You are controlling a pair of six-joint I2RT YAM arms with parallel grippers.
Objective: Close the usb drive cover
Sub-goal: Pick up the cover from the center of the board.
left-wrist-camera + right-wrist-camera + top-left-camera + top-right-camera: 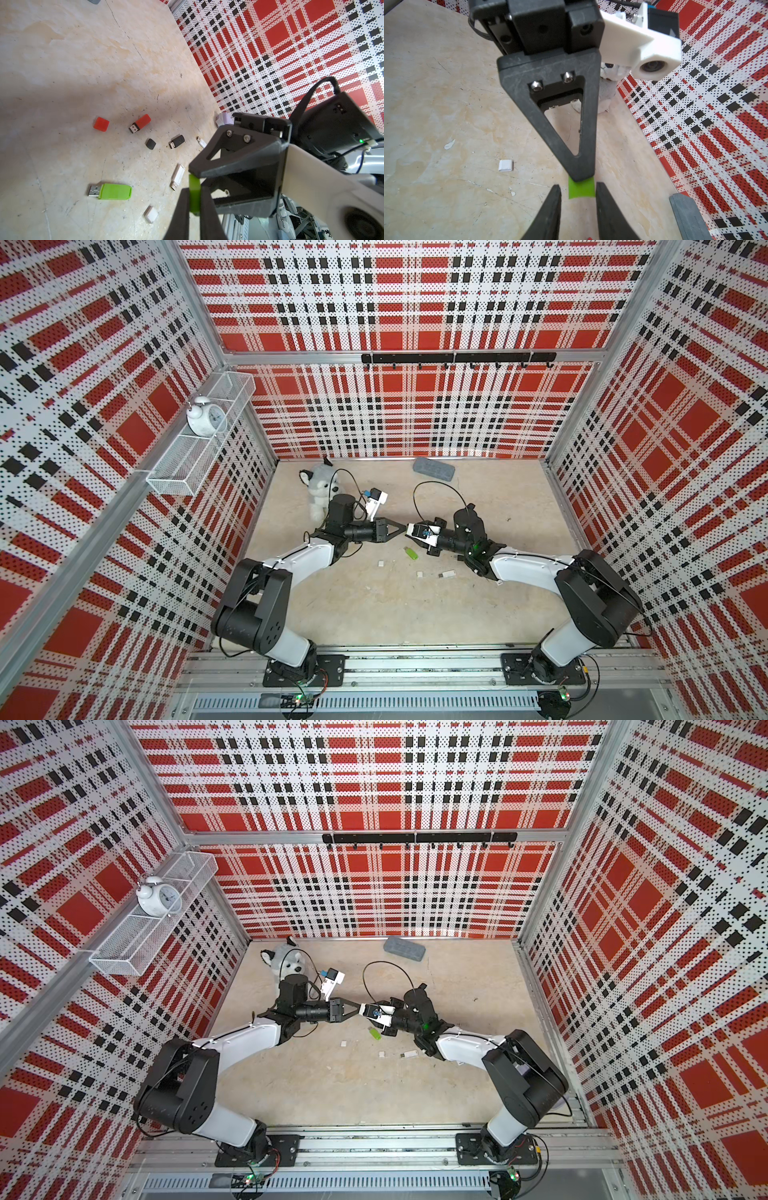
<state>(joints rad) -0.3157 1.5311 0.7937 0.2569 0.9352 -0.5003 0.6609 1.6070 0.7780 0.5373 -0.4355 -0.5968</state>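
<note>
The green usb drive lies flat on the table with its metal plug bare; both top views show it just in front of the two gripper tips. Its green cover hangs above the table, pinched between the fingers of my left gripper, which is shut on it. My right gripper faces the left one tip to tip. Its jaws stand open on either side of the cover's free end, with a gap on one side. The tips meet at mid-table.
Red, black and white drives lie uncapped beyond the green one, with loose red, black and white caps. A plush husky and a grey block sit at the back.
</note>
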